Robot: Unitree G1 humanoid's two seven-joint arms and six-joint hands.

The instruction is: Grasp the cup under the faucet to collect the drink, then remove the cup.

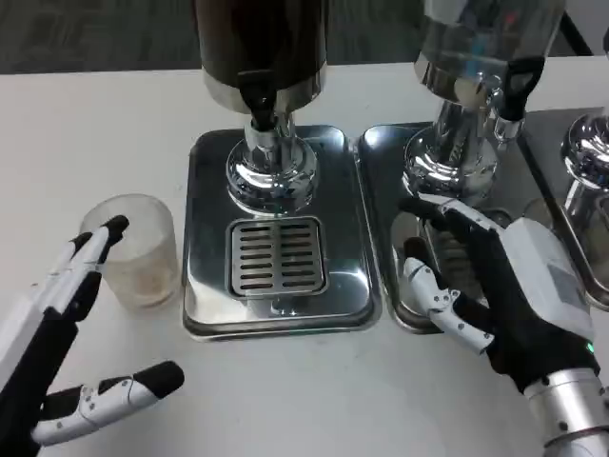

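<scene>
A clear empty cup (133, 249) stands upright on the white table, left of the steel drip tray (205, 286) and not under the black faucet (257, 100) of the dark dispenser. My left hand (52, 324) lies at the lower left with its fingers stretched out; their tips reach the cup's left rim, and the thumb is spread wide below. It holds nothing. My right hand (504, 286) hovers over the second drip tray (381, 162), fingers apart and empty, just in front of the clear dispenser's chrome base (452, 167).
The slotted grate (276, 255) sits in the left tray below the faucet. A third chrome dispenser base (585, 152) stands at the right edge. Bare white table (314, 390) lies in front of the trays and to the far left.
</scene>
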